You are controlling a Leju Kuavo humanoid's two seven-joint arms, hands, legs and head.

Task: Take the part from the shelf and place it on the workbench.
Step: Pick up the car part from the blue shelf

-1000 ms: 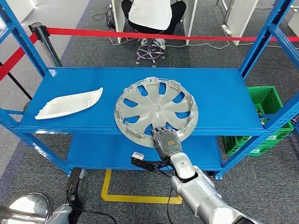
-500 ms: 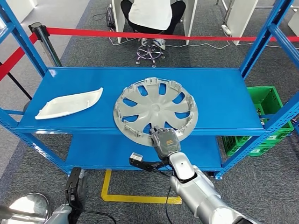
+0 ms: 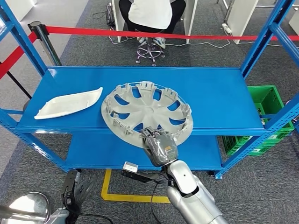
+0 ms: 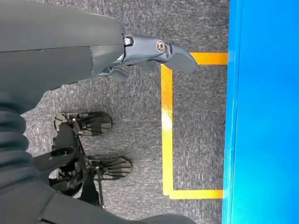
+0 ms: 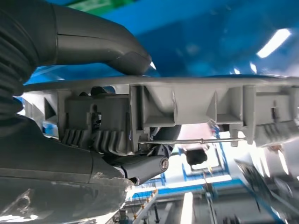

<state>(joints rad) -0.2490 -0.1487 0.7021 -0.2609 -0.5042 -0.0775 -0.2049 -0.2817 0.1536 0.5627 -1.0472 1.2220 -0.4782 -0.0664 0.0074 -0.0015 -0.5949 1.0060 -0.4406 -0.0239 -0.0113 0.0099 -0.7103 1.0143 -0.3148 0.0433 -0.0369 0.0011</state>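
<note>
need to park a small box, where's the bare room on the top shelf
Bare blue lies right of the hubcap, up to the right upright, and in a strip behind it. The left is crowded: the white trim piece lies close beside the hubcap, which the right hand grips.

Hubcap (image 3: 148, 112): matt silver-grey moulded plastic, ribbed at the rim. Shelf (image 3: 218, 100): smooth blue painted metal, slight sheen. Panel (image 3: 68, 103) left of hubcap: glossy white plastic. Right hand (image 3: 159, 145): grey matt cover. Floor (image 3: 88, 46): rough grey carpet.
</note>
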